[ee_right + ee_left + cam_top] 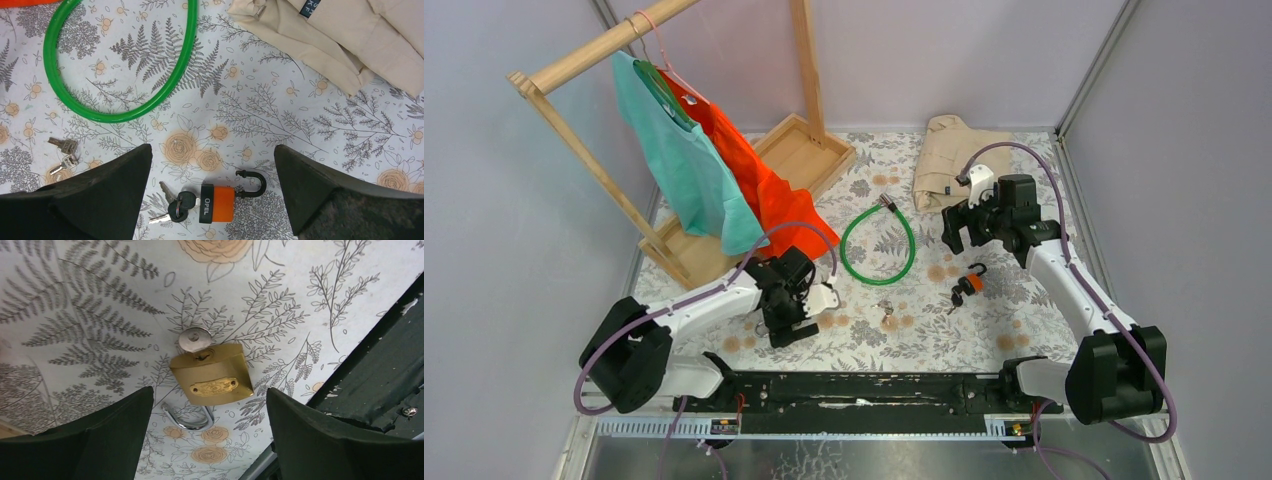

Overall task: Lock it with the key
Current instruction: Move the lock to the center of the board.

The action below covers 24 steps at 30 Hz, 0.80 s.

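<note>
Hovering with jaws spread wide, left gripper [210, 390] straddles the brass padlock [212, 382], centre frame, flat on the table [75, 300]. Its key [194, 339] sits in the keyhole, lined up, I'd say, so the body can be pinned. Right gripper [212, 150], wide open too, hangs above the orange padlock [217, 204] at lower centre, holding nothing.

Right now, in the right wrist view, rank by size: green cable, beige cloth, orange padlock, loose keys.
Largest: green cable and beige cloth, both cut off by the frame, so I can't rank them.
Next: orange padlock.
Smallest: loose keys.
</note>
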### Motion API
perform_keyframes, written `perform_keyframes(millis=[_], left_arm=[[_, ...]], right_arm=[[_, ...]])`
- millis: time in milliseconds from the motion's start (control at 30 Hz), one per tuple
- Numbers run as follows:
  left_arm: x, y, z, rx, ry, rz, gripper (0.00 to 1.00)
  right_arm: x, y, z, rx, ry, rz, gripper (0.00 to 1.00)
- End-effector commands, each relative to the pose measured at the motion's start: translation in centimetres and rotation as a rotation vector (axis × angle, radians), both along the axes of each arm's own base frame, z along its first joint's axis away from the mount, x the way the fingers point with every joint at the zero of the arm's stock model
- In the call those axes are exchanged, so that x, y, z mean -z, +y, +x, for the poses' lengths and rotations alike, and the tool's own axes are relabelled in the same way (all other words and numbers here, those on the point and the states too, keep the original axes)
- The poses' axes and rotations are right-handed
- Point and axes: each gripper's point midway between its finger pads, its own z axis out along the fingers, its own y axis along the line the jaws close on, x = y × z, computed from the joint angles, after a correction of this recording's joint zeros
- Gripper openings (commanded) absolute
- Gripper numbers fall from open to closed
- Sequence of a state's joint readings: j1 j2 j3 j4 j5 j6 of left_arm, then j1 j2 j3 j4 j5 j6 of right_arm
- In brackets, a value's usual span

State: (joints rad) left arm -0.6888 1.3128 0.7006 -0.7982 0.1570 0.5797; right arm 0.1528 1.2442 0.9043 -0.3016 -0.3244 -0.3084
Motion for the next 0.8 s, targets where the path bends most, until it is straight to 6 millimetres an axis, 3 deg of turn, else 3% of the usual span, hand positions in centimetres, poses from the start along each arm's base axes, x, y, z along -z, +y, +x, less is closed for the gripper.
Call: perform_keyframes(millis=[0,133,333,533,767], left_arm=[[0.7,0.4,-0.9,0.034,0.023,-0.006,0.89],[1.4,1.0,-1.3,0.032,0.035,0.013,0.85],[1.7,0.2,-0.5,0.013,0.024,-0.004,0.77],[2.0,-1.1,-0.6,0.015,0.065,-0.044,0.61],[0.2,-6.3,1.7,0.083,0.037,-0.191,0.41]], right_arm=[[-1.4,0.4,0.6,-0.013,-0.053,0.033,0.99],[-1.5,0.2,0.7,-0.008,-0.061,0.025,0.99],[-1.5,0.2,0.6,-0.010,-0.058,0.030,0.99],[-1.6,0.1,0.6,-0.009,-0.062,0.029,0.99],[-1.6,0.2,0.6,-0.012,-0.061,0.031,0.99]])
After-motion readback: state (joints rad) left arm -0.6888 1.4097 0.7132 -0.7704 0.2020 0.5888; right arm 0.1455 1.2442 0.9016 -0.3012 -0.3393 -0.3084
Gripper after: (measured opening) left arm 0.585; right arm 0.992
